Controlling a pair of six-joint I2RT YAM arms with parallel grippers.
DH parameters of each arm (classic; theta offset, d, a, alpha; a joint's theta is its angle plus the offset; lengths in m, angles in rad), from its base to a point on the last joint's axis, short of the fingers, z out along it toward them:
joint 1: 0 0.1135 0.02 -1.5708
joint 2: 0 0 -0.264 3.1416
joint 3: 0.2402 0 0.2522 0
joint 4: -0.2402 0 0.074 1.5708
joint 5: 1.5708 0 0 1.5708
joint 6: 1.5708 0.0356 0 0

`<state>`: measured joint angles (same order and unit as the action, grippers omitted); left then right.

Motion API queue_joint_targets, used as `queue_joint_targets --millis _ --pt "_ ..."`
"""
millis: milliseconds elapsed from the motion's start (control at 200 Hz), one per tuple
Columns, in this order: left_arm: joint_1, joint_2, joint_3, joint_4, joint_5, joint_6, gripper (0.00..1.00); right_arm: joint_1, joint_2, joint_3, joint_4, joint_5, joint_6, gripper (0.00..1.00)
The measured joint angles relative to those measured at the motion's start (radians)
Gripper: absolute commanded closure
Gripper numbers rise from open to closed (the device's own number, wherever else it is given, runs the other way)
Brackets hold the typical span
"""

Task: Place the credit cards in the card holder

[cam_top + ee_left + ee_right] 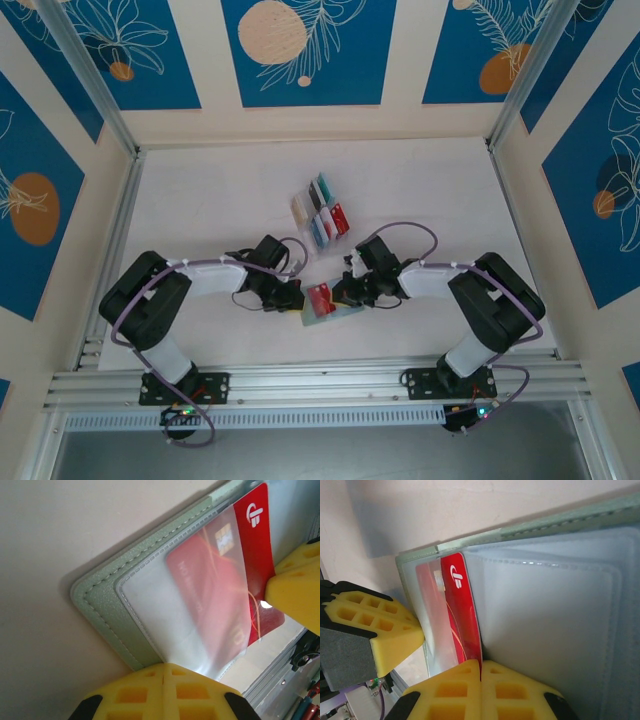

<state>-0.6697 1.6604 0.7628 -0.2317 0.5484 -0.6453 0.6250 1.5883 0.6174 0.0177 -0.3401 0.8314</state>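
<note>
The sage-green card holder (327, 313) lies open near the table's front edge, between both grippers. A red credit card (256, 555) sits partly inside its clear pocket (160, 610), one long edge sticking out. My left gripper (164, 666) is shut, pinching the pocket's corner beside the green cover (107, 612). My right gripper (481, 664) is shut on the lower edge of the red card (462, 610), against the holder's pale inner pockets (545, 630). More credit cards (322, 215) stand in a clear rack behind.
The clear slotted rack (305, 205) stands mid-table, just behind the grippers. An aluminium rail (320, 385) runs along the front edge, close to the holder. Frame posts (110, 230) and patterned walls bound the sides and back.
</note>
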Motion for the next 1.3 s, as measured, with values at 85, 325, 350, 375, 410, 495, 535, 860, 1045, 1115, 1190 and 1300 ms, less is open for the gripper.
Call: queue_joint_targets --millis 85,325,350,375,410,495,535,860,1045,1115,1190,1300 --pt "0.0 0.002 -0.002 0.006 0.002 -0.001 1.0 0.013 0.007 0.007 0.006 0.0 0.0 0.98" --pt "0.0 0.004 -0.003 0.008 0.006 -0.003 1.0 0.051 0.039 0.033 0.016 0.008 0.016 0.97" --pt "0.0 0.004 -0.003 0.008 0.006 -0.003 1.0 0.053 0.04 0.034 0.015 0.01 0.019 0.97" --pt "0.0 0.004 -0.003 0.008 0.006 -0.003 1.0 0.056 0.04 0.035 0.013 0.014 0.021 0.96" --pt "0.0 0.004 -0.003 0.008 0.006 -0.003 1.0 0.058 0.041 0.037 0.011 0.019 0.024 0.95" --pt "0.0 0.004 -0.003 0.008 0.006 -0.003 1.0 0.063 0.041 0.041 0.005 0.028 0.026 0.92" --pt "0.0 0.004 -0.004 0.009 0.006 -0.003 1.0 0.063 0.041 0.046 -0.005 0.031 0.027 0.89" --pt "0.0 0.002 -0.018 0.032 0.008 -0.01 1.0 0.067 0.002 0.092 -0.119 0.087 -0.024 0.6" --pt "0.0 0.002 -0.02 0.037 0.01 -0.01 1.0 0.02 -0.029 0.094 -0.189 0.106 -0.057 0.58" --pt "0.001 0.002 -0.021 0.037 0.011 -0.01 1.0 0.008 -0.034 0.098 -0.218 0.117 -0.075 0.62" --pt "0.002 0.002 -0.021 0.037 0.012 -0.01 1.0 0.002 -0.034 0.117 -0.266 0.143 -0.097 0.67" --pt "0.002 0.003 -0.021 0.037 0.016 -0.005 1.0 0.003 -0.037 0.151 -0.33 0.193 -0.141 0.7"
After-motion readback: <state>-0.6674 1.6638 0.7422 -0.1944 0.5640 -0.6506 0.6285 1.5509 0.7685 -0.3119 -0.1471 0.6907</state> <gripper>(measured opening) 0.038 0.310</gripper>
